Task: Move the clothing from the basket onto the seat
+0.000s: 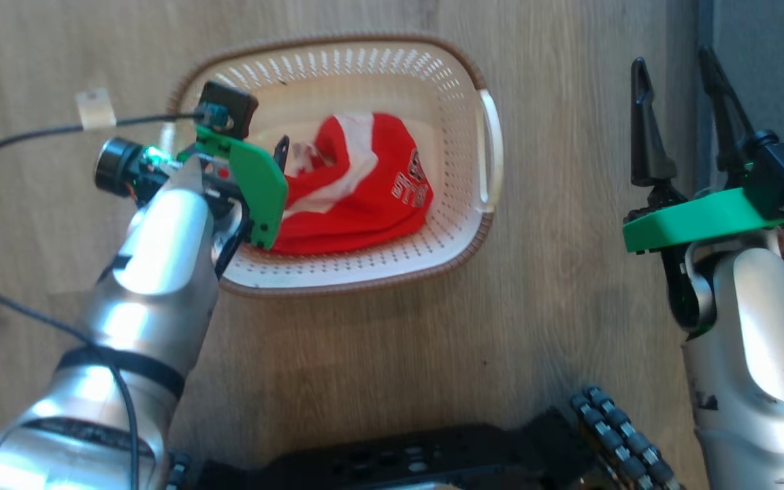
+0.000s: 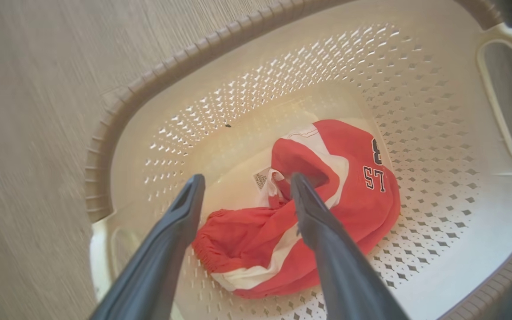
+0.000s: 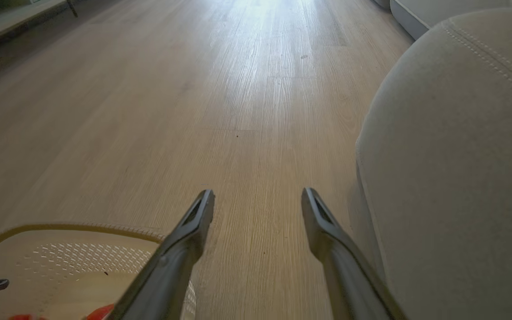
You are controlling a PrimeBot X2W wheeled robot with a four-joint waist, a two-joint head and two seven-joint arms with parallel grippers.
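clothing (image 1: 358,187) in basket (image 1: 480,231), seat (image 3: 451,169) right

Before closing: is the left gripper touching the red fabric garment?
Cannot tell. In the left wrist view one finger of the open left gripper overlaps the red fabric garment; no contact or gap shows plainly.

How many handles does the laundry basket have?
2: one white handle on the basket's right end in the head view; the other handle on the opposite end, beside the open left claw.
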